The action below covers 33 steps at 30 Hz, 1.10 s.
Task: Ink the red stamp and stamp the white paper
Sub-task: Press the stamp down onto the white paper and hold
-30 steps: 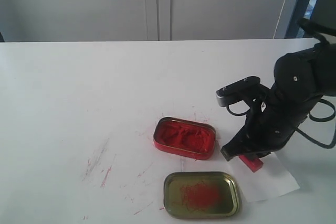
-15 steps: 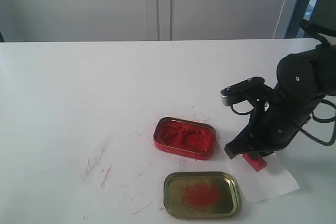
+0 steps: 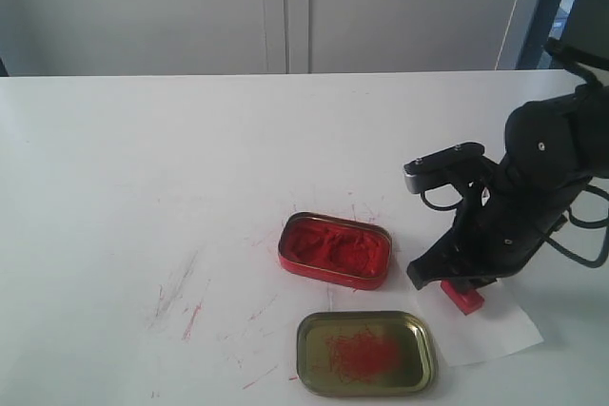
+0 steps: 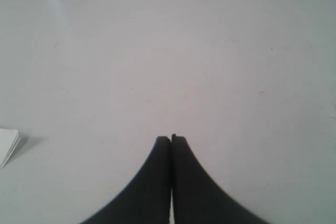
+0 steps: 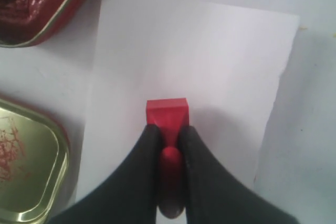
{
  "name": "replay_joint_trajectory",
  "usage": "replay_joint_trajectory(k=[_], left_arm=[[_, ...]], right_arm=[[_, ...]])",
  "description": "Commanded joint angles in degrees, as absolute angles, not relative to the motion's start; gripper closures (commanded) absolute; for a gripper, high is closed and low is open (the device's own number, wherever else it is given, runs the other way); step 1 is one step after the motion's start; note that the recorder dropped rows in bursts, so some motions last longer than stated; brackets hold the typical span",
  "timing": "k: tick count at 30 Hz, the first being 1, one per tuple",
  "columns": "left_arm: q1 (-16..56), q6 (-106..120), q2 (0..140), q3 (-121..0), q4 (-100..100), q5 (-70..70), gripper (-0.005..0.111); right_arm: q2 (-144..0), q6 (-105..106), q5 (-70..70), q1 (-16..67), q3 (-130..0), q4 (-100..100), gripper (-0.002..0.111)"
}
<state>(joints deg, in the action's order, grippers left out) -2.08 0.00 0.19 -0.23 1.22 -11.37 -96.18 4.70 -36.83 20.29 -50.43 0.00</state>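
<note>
Right gripper clamps red stamp over white paper, right of open red ink tin; gold lid nearer.

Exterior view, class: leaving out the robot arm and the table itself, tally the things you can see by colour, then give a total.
Red: 2, the red stamp and the ink tin
Gold: 1, the lid
White: 1, the white paper
Total: 4
</note>
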Motion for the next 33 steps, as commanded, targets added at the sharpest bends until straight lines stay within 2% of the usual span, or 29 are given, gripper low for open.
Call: replay_joint_trajectory(k=[1,15,33], left_arm=[[-2.0,0.0,0.0,0.0,1.7,-11.6,0.107],[-2.0,0.0,0.0,0.0,1.7,-11.6,0.107],[-2.0,0.0,0.0,0.0,1.7,-11.6,0.107]], right_arm=[[-96.4,3.6,-33.9,19.9,-48.3,0.4,0.108],[-97.3,2.3,-31.7,19.9,-47.9,0.4,0.108],[-107.6,2.3,-31.6,19.9,-47.9,0.4,0.108]])
